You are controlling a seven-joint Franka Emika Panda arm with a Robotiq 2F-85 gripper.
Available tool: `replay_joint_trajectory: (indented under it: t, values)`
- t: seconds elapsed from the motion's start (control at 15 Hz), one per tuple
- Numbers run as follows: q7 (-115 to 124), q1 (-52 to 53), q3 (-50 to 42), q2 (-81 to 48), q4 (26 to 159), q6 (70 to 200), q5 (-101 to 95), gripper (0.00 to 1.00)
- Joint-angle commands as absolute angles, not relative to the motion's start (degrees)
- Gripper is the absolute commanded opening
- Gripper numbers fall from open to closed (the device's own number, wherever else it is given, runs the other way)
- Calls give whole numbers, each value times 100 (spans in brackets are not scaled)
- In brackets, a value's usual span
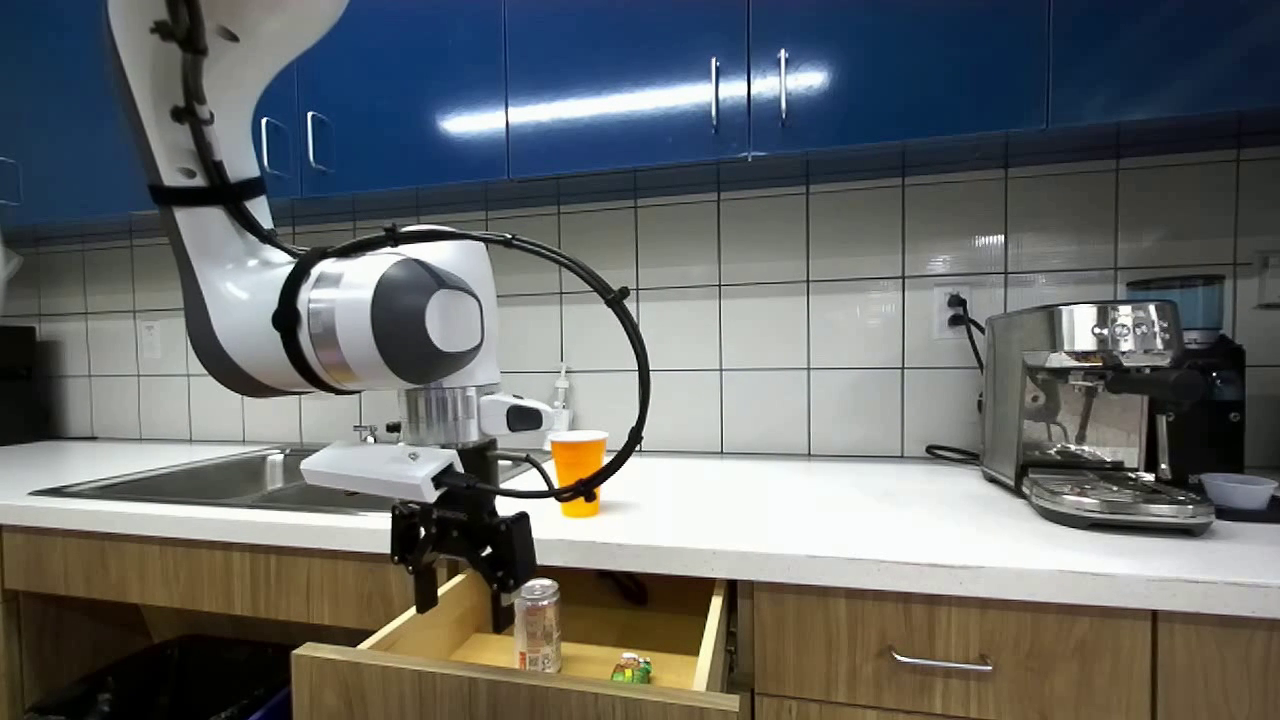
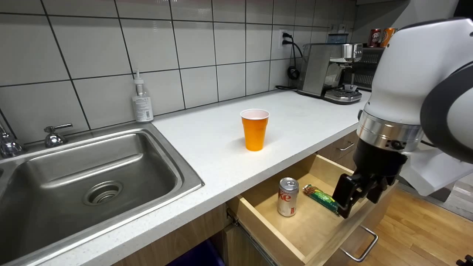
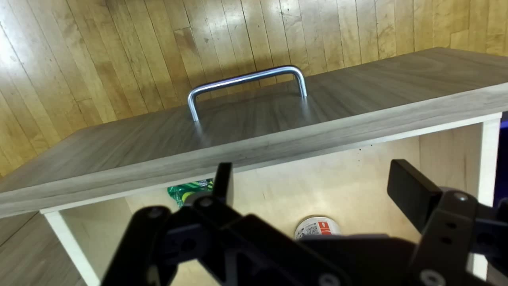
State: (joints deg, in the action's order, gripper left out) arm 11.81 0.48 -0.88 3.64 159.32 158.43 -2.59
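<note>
My gripper (image 1: 464, 605) hangs over the pulled-out drawer (image 2: 273, 229), its jaws wide apart and nothing held between them. A silver soda can (image 2: 288, 199) with red lettering stands upright on the drawer's floor. Of that can (image 3: 317, 228), the wrist view shows only the lower side; the gripper's body covers the rest. A green packet (image 2: 321, 197) lies flat beside the can, and in the wrist view one finger partly hides this packet (image 3: 186, 190). In that view the gripper (image 3: 315, 182) spans bare drawer floor near the front panel.
An orange cup (image 2: 255, 131) stands upright on the white counter, above and behind the drawer. A steel sink (image 2: 190, 177) is set into the counter, with a soap bottle (image 2: 142, 107) behind. A coffee machine (image 1: 1090, 400) stands farther along. The drawer's metal handle (image 3: 246, 79) sticks out in front.
</note>
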Motion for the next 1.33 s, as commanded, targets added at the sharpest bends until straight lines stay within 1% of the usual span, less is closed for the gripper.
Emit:
replay_joint_trajectory:
  t: [0.0, 0.67, 1.27]
  values:
    - [1236, -42, -98, 134, 15875, 16127, 34, 100]
    - [2051, -9, -96, 86, 15841, 15777, 212, 100]
    - [2592, 13, -80, -16, 15882, 15945, 936, 100]
